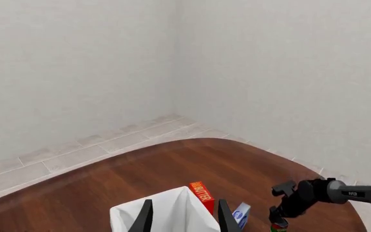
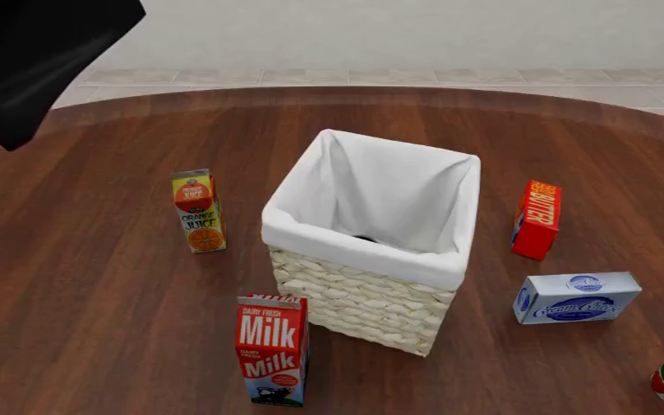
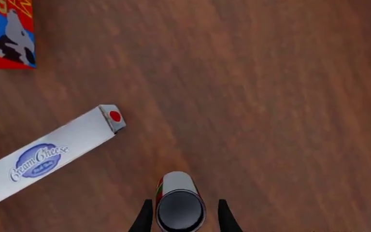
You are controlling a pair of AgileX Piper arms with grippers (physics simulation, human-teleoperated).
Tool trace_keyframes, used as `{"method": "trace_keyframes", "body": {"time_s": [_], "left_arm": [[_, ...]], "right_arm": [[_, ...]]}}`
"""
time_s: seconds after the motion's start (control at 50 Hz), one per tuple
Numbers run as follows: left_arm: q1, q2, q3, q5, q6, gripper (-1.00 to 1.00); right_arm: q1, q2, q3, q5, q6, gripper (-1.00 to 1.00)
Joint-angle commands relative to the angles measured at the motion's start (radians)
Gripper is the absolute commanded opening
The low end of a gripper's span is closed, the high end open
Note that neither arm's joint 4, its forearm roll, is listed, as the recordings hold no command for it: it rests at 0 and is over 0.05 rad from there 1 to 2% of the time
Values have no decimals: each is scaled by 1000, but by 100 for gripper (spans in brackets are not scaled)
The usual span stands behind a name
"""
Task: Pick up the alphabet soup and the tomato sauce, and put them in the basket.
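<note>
Your right end effector (image 3: 180, 218) has its fingers open around the tomato sauce (image 3: 179, 205) — above the counter (image 2: 101, 294), near the cream cheese box (image 2: 576, 297). Your left end effector (image 1: 184, 217) is spread open, empty, over the basket (image 2: 361, 294).

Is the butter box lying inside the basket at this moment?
No, the butter box stands on the table beside the basket.
</note>
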Motion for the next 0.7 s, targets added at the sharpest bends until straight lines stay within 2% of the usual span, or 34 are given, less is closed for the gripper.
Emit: {"method": "trace_keyframes", "body": {"time_s": [0.02, 0.66, 0.68, 0.7], "left_arm": [[1, -2, -3, 2, 1, 100], [4, -4, 3, -2, -1, 100], [4, -3, 3, -3, -1, 100], [4, -4, 4, -3, -2, 100]], "right_arm": [[-17, 18, 20, -24, -10, 100], [-40, 66, 55, -80, -35, 100], [-35, 62, 56, -78, -33, -100], [-40, 61, 53, -76, -38, -100]]}}
